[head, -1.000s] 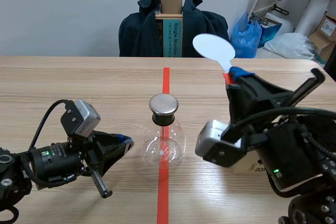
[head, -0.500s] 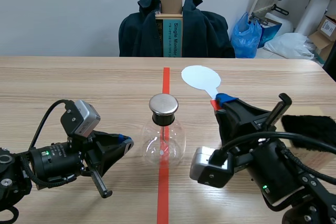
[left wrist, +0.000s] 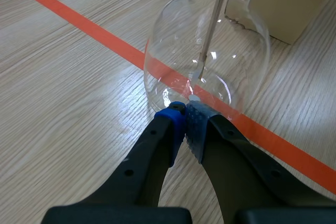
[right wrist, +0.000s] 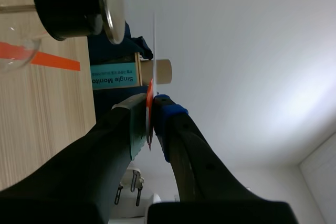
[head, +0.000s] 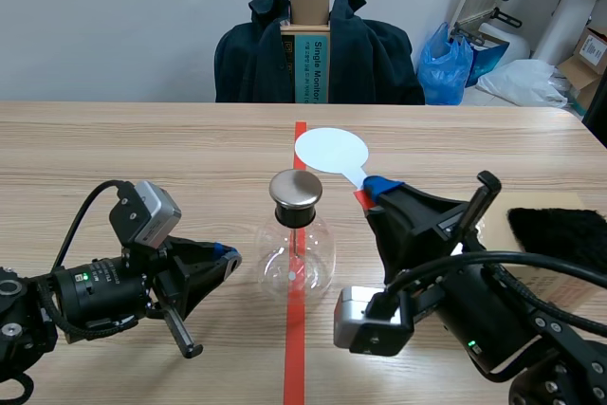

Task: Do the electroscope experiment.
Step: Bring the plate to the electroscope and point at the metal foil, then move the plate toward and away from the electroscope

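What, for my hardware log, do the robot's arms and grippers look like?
Both arms are black. The left arm has a silvery camera box at the wrist, a looping black cable and a green light. The right arm has a like box, black cables and a green light. The left gripper and right gripper each have two thick black fingers tipped with blue or grey-green pads.

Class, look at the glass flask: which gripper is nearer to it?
Left. The left gripper sits low beside the flask, shut jaws almost at its glass. The right gripper is higher, level with the cap, holding a white paddle.
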